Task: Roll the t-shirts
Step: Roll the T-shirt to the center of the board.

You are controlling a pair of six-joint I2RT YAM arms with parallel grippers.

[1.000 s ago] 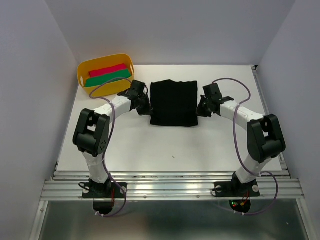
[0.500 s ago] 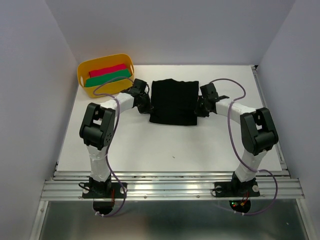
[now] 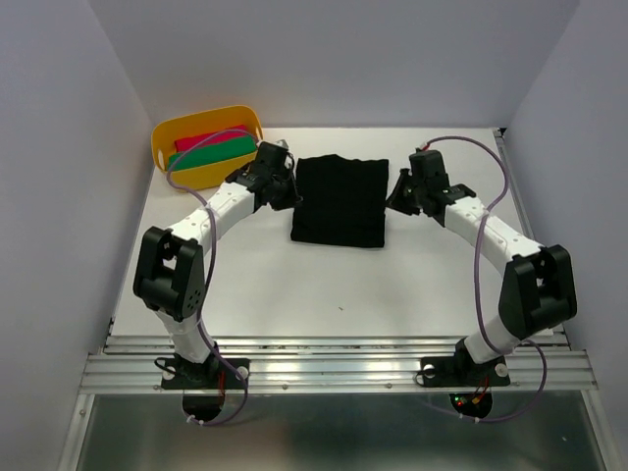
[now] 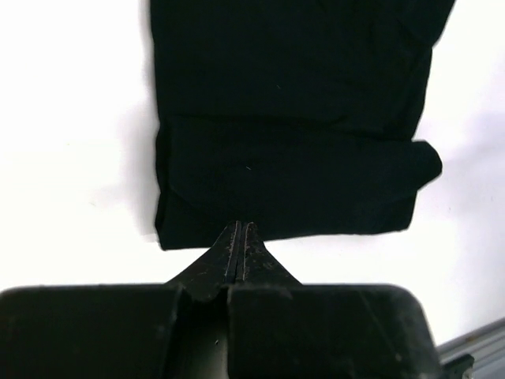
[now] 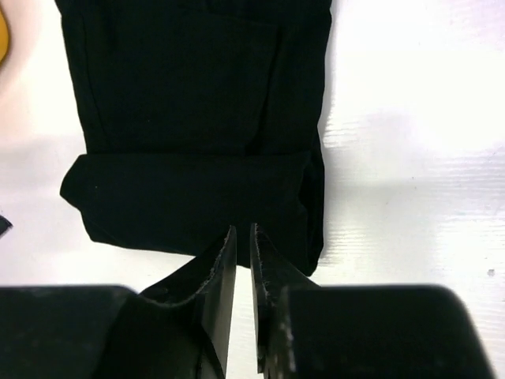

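A white counter between pale walls carries the black t-shirt (image 3: 340, 201), folded flat near its far middle; a yellow tub (image 3: 162, 147) holding a red roll (image 3: 201, 142) and a green roll (image 3: 211, 155) sits at the far left corner. The left tool (image 4: 240, 227) is pinched tight and empty at the shirt's left edge; the right tool (image 5: 243, 230), parted by a narrow slit, grips nothing at its right edge.

On my overhead feed I see a yellow tub (image 3: 159, 137) at the white surface's (image 3: 294, 285) far-left corner, holding a red cloth (image 3: 203, 141) beside a green cloth (image 3: 214, 155).
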